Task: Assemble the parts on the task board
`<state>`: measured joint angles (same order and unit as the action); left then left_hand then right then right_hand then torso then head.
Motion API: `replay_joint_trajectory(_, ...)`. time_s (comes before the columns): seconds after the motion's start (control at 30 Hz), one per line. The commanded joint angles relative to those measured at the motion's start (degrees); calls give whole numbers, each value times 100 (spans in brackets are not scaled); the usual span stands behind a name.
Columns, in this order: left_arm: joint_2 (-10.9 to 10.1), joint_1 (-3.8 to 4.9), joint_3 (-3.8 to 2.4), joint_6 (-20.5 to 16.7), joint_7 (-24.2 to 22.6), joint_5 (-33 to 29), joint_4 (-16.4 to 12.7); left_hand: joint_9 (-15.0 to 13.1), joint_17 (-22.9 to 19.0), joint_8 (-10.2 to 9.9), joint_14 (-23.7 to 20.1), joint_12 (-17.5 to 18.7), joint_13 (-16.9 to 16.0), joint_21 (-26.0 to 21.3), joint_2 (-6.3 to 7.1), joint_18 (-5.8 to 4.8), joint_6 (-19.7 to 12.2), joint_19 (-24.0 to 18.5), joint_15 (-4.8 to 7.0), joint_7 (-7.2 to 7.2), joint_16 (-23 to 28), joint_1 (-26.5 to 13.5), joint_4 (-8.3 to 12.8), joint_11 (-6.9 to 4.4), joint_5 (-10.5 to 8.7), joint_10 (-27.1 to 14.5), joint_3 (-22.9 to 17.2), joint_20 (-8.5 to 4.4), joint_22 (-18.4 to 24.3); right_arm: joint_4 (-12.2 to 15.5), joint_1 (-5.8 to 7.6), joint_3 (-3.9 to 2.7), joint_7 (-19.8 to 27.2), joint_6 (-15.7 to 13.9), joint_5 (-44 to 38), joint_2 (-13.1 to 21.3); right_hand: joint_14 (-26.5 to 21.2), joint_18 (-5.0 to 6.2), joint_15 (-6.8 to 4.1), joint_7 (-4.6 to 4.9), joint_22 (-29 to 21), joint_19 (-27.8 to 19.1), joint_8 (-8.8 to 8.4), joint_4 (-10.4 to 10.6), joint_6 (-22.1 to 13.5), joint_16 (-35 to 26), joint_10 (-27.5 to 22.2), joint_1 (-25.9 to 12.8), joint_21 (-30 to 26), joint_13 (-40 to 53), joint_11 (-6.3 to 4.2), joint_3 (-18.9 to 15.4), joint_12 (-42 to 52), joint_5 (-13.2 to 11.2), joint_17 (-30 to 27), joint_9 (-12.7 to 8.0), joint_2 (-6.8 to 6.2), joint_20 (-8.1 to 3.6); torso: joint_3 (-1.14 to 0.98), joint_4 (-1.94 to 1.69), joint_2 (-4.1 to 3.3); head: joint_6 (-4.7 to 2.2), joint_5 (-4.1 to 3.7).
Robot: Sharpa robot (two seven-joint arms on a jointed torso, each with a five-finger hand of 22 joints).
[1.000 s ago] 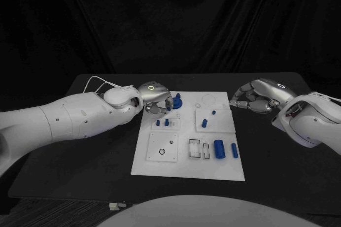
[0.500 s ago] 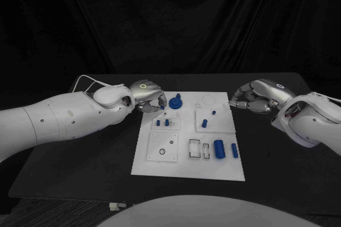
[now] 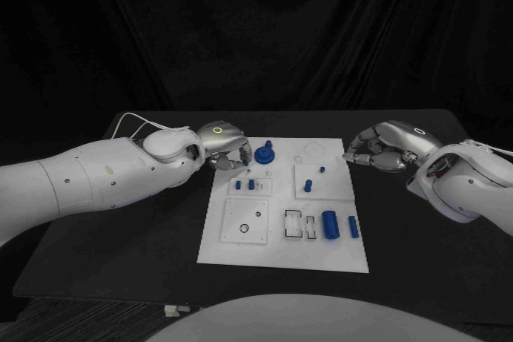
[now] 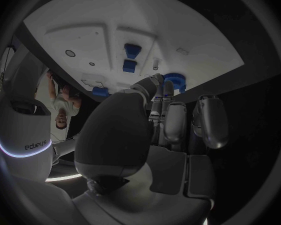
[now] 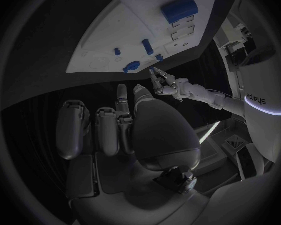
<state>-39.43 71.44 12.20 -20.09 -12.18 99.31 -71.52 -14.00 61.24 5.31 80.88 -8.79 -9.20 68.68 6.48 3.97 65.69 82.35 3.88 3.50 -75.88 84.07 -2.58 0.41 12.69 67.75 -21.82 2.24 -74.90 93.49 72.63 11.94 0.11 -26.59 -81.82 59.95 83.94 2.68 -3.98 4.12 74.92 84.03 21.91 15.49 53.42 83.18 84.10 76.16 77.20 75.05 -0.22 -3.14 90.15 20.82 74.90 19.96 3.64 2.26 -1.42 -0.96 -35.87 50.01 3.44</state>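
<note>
Hovering at the task board's [image 3: 283, 253] far left corner, the left hand [image 3: 227, 148] holds a small blue part, fingers nearly closed, with the round blue part [image 3: 266, 156] just beside its fingertips. Set the small blue part squarely in place before letting go. The right hand [image 3: 382, 148] waits empty, fingers curled.

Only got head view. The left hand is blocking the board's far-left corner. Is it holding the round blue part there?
Observer: No. The right wrist view shows the left hand with a small blue part in it. Its fingertips are right beside the round blue part, which sits on the task board. I can't tell whether they touch.
Operator: Is the right hand carrying anything?
Observer: No. The right wrist view shows the right hand with nothing in it. Its fingers are over the black table, off the board's edge.
</note>
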Motion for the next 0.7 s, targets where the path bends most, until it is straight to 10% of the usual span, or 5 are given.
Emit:
replay_joint_trajectory(0.03,47,-17,-5,85,-34,0,36,-3,-9,-15,-16,35,4,-18,-2,47,13,-12,-18,5,20,-62,-7,-7,-28,40,-31,15,-922,0,-13,-4,-95,51,-13,-3,331,42,-19,-12,1093,80,-22,0,-11,-37,581,58,-15,1480,-20,32,-21,18,-1,-7,-18,-9,1,6,-6,-1,5)
replay_joint_trajectory(0.7,236,-60,-5,284,-13,0,203,1,-5,-30,-16,46,12,-116,6,65,-1,-52,-13,1,18,-38,23,-11,-10,76,-45,17,-897,0,-16,-4,-95,62,-13,-1,330,43,-21,-14,1091,78,-23,-11,-9,-40,579,79,-21,1476,-21,42,-23,18,-6,-6,-17,-10,1,3,-2,-1,-14)
